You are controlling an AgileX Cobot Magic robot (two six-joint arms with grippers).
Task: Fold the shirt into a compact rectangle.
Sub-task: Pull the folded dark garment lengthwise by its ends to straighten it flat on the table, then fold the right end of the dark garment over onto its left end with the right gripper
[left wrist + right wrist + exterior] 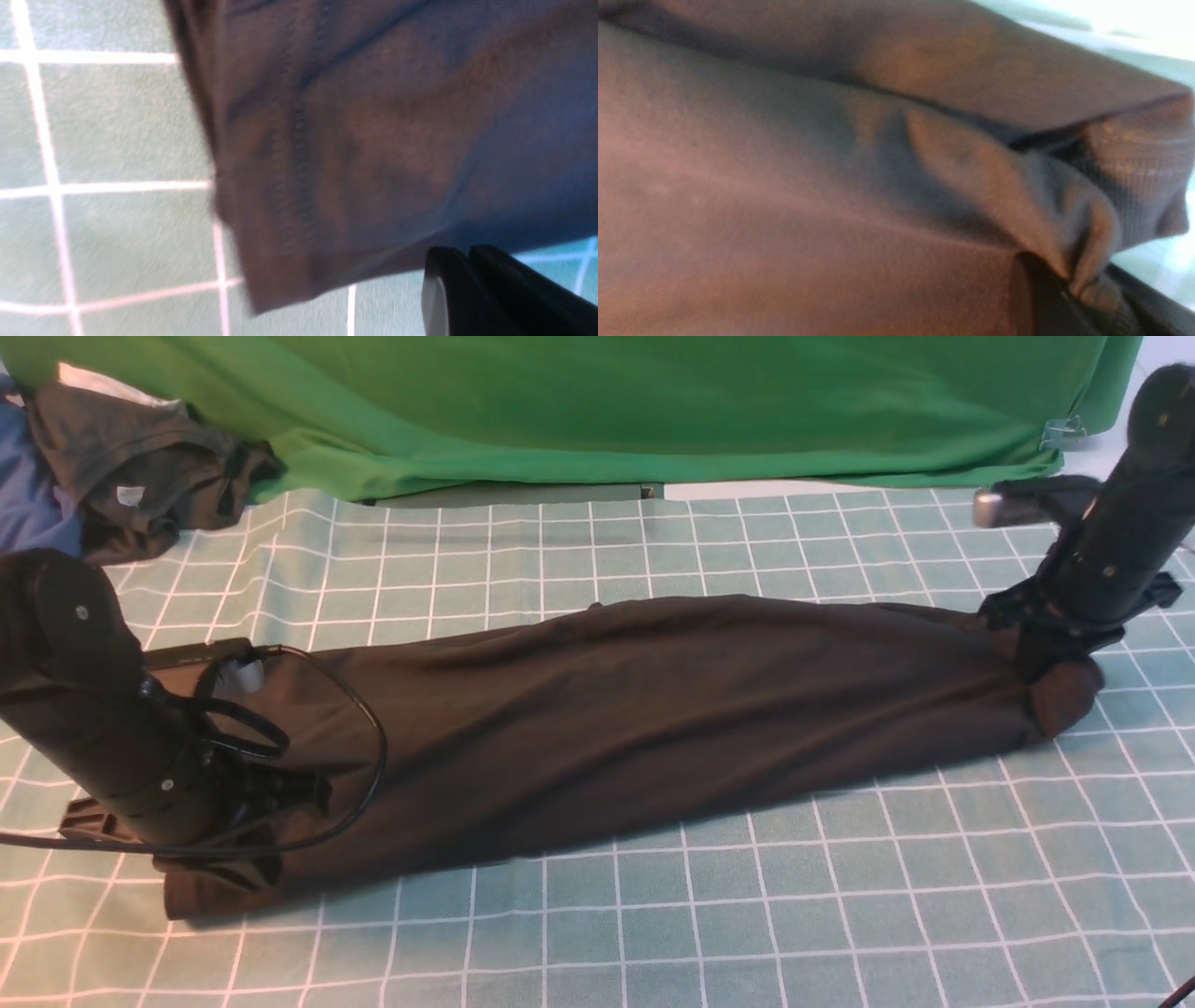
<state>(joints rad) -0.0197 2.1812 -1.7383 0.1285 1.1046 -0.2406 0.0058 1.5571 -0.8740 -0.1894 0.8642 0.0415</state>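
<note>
Front view: the shirt [635, 728] lies on the checked worktop [747, 915] as one long dark band, running from near-left to far-right. It is already folded lengthwise, with no print or label showing. The left gripper [229, 873] is down on the near-left end and the right gripper [1050, 663] is down on the far-right end, where the cloth bunches into a lump. A dark grey garment [140, 467] and a green cloth [607, 401] sit at the back, well apart from the shirt.

Left wrist view: blurred. The stitched hem corner of the shirt [373, 140] is over the worktop [117, 116]. The left gripper [467, 284] has its fingers together with the tips right at the hem edge. It does not look pinched on the hem, though the contact itself is not clear.

Right wrist view: the shirt [784, 186] fills the frame. A ribbed fold is gathered and squeezed in the right gripper [1092, 298], so it is clamped on the cloth.

Handling: the shirt is soft, limp and light, and it will sag and crease between the two ends. The layers may slide or splay if only the top one is caught. Best hold is the end edges, through all layers, with the band kept taut while folding end over end.
</note>
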